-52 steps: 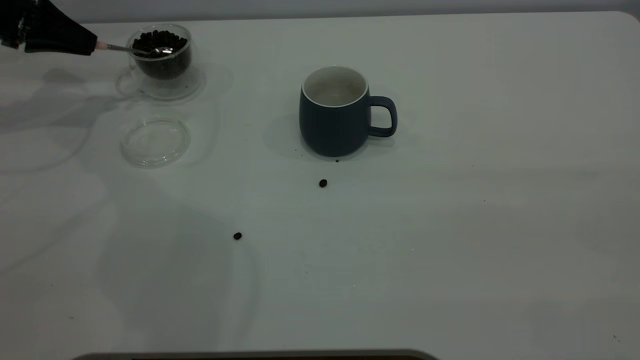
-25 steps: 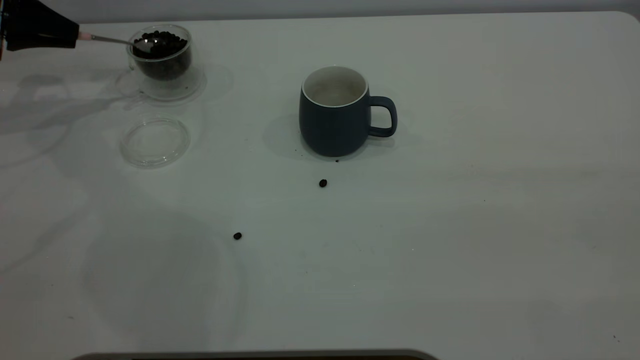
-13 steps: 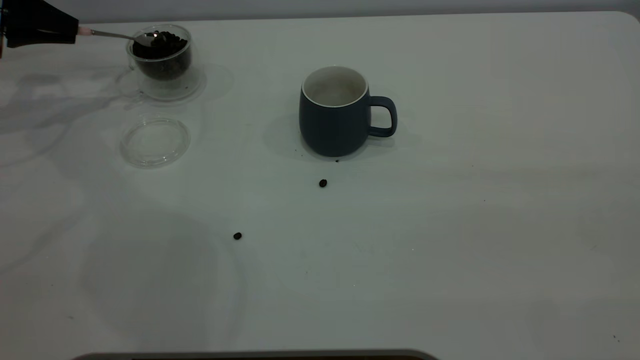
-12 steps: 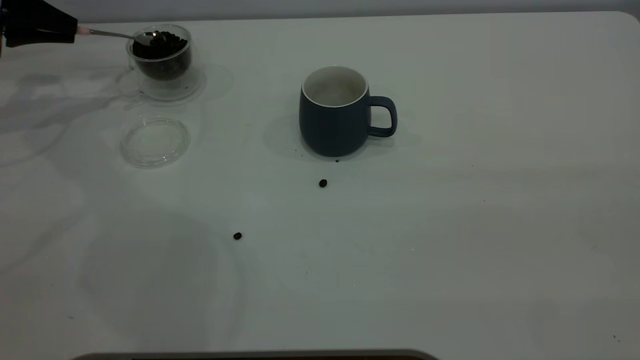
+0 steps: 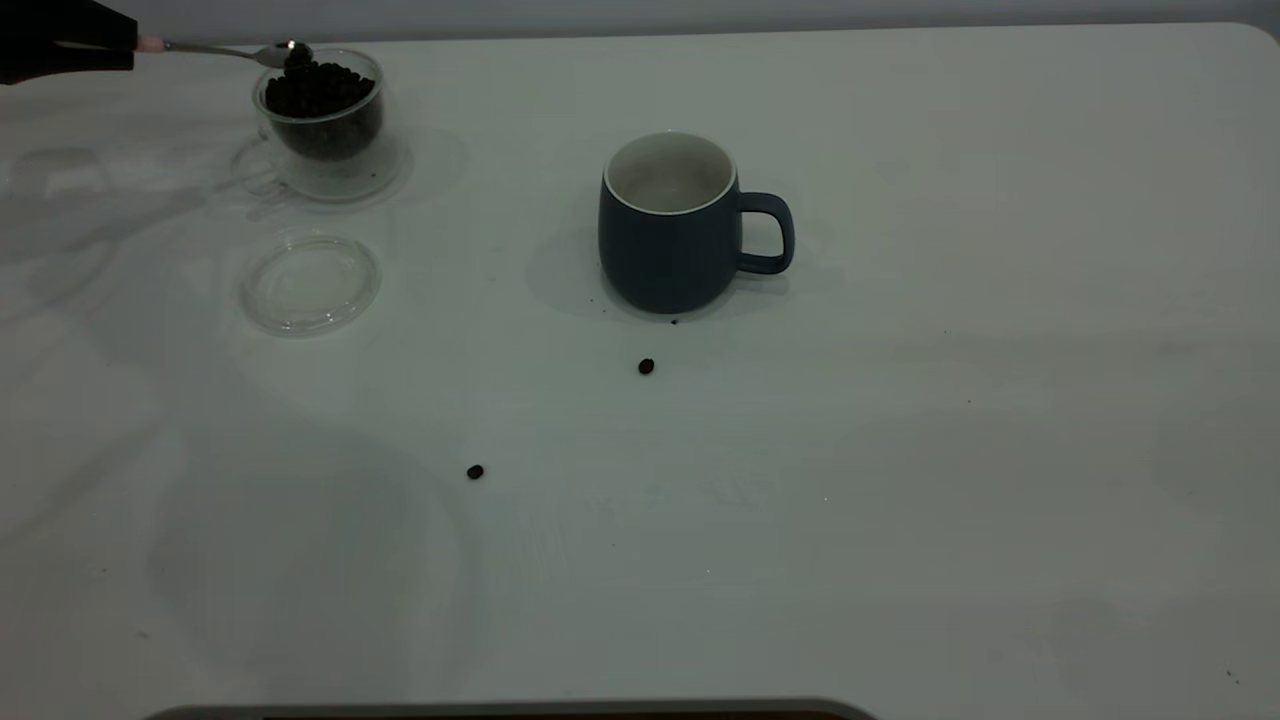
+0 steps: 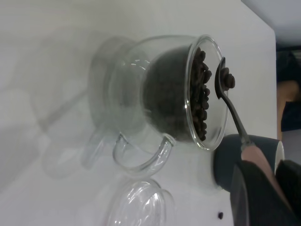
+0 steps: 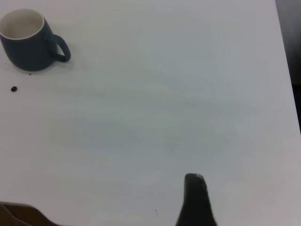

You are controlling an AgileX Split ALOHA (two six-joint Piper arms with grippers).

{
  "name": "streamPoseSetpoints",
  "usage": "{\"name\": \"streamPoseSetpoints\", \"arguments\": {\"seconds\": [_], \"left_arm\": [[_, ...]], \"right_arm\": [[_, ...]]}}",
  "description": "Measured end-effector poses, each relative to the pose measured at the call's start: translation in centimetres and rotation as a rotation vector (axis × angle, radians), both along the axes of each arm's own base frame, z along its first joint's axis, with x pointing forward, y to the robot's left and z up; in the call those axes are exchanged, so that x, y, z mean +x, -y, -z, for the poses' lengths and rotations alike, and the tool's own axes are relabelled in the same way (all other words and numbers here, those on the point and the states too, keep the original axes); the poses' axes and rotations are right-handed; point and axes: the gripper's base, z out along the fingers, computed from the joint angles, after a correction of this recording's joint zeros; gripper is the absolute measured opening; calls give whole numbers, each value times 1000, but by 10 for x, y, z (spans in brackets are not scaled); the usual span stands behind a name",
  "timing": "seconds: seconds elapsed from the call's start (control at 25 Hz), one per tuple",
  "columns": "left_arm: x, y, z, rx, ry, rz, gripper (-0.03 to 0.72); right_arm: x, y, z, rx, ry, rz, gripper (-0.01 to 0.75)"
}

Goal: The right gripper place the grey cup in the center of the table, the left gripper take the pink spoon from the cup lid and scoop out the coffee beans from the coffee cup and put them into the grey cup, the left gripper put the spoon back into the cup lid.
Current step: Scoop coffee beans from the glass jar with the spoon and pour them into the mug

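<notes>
Beans (image 6: 228,81) sit loose in the bowl of the pink spoon (image 5: 215,49), which I hold just above the rim of the coffee cup (image 5: 322,118). My left claw (image 5: 62,40) is pinching the pink handle at its far end, well away from the bowl. I think the spoon is light and stiff, but the shiny bowl is shallow and slippery, so the little beans could roll off if I tip it. I would keep my hold on the handle end and carry the spoon flat. The grey cup (image 5: 672,225) stands well apart from the coffee cup, near the middle of the desk (image 5: 950,400), and looks heavy and steady. The cup lid (image 5: 311,283) lies near the coffee cup, and is glass, so it may break. Two stray beans (image 5: 646,367) lie beside the grey cup. I cannot tell if my right claw (image 7: 195,200) is spread or pressed together.
</notes>
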Motion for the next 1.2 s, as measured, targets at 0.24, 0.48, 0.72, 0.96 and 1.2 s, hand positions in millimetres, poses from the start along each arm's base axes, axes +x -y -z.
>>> {"name": "streamPoseSetpoints", "arguments": {"seconds": [0.24, 0.48, 0.72, 0.96, 1.2], "left_arm": [[5, 14, -3, -34, -15, -3, 117], [11, 43, -4, -54, -42, 34, 117], [17, 78, -6, -79, -48, 84, 117], [20, 114, -6, -78, -54, 154, 117], [20, 143, -6, -77, -57, 213, 117]], "right_arm": [[0, 0, 0, 0, 0, 0, 590], [0, 0, 0, -1, 0, -1, 590], [0, 0, 0, -1, 0, -1, 590], [0, 0, 0, 0, 0, 0, 590], [0, 0, 0, 0, 0, 0, 590]]}}
